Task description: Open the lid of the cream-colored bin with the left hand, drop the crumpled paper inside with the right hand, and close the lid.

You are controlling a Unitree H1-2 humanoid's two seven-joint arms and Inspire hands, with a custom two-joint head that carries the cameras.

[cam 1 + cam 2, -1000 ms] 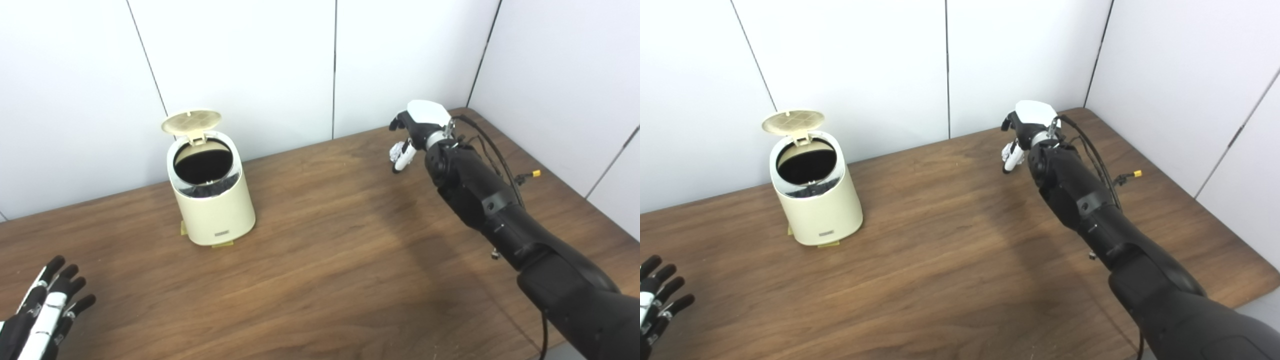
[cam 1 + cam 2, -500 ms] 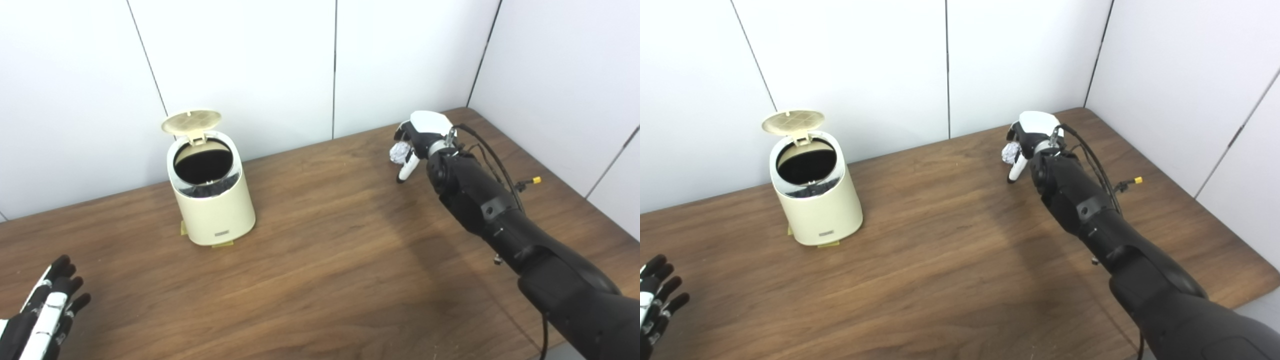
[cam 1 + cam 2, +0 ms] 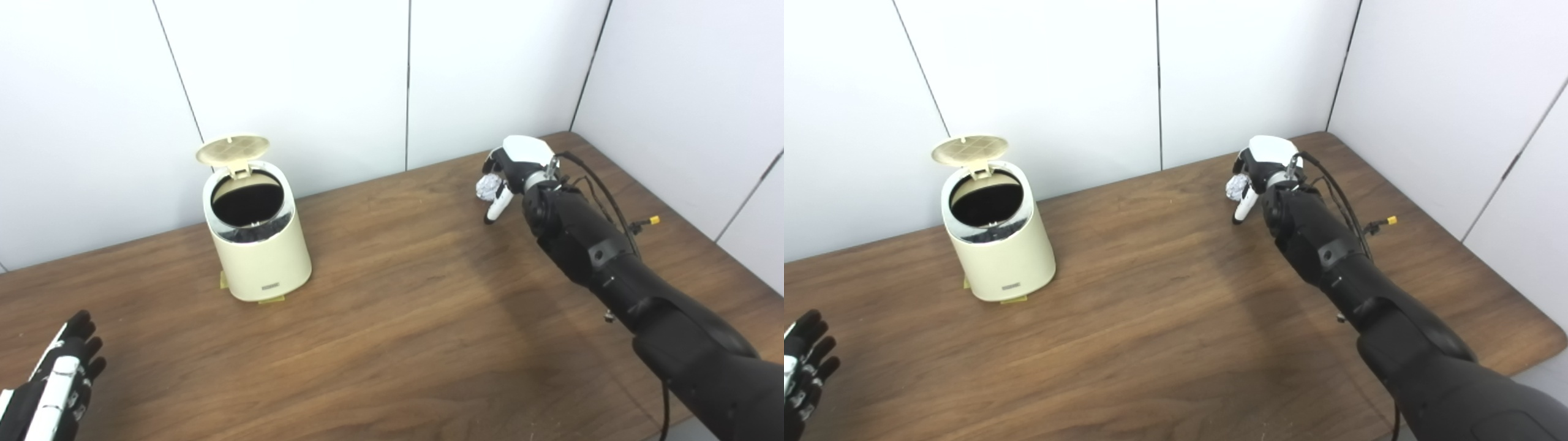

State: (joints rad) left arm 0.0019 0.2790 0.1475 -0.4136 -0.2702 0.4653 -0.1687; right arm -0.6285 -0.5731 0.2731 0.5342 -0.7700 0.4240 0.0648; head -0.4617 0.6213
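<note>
The cream-colored bin (image 3: 260,251) stands at the back left of the wooden table, its lid (image 3: 233,149) tipped up and back, the dark inside showing. My right hand (image 3: 511,168) is at the far right of the table, part open around the crumpled white paper (image 3: 488,187), which peeks out on the hand's left side. One white finger (image 3: 494,209) points down toward the tabletop. My left hand (image 3: 52,392) rests low at the near left corner, open, holding nothing, far from the bin.
White wall panels close off the back and right of the table (image 3: 392,318). The table's right edge runs near my right forearm (image 3: 612,263). A cable with a small yellow connector (image 3: 654,219) hangs beside that arm.
My right hand has come down around the paper on the table. My left hand has stayed near the bottom left corner.
</note>
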